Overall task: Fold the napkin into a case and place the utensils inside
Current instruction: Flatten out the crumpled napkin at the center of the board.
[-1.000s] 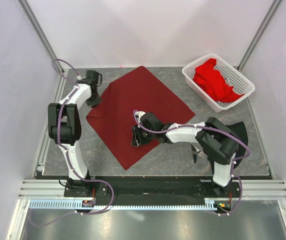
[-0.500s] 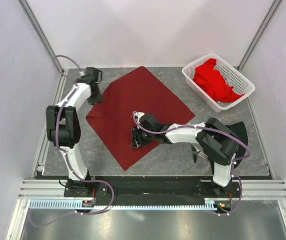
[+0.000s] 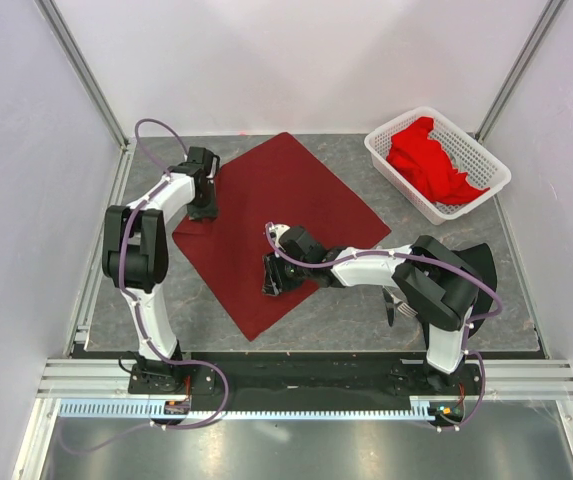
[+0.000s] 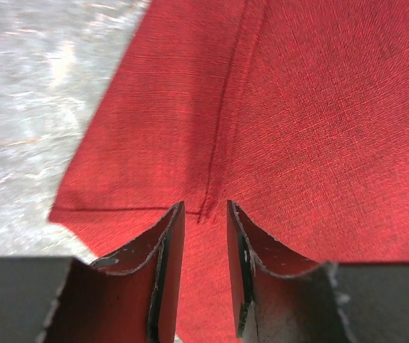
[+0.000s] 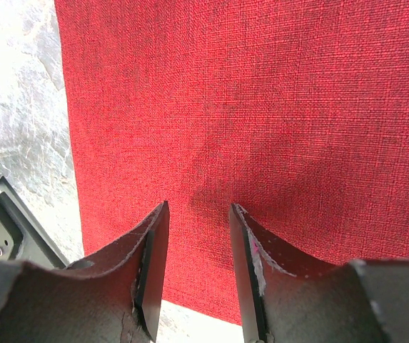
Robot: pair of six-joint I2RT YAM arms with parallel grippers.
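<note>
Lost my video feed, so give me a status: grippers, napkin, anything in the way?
Left gripper open over left edge of napkin. Right gripper open over its near-right edge. Napkin spread, not folded yet. Nothing blocking; basket far right.

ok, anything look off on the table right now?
Mainly the napkin: it lies diagonal to the table edges and its left corner looks folded over, the hem seam showing in the left wrist view. A utensil sits largely hidden under the right arm. Nothing spilled or visibly damaged.
</note>
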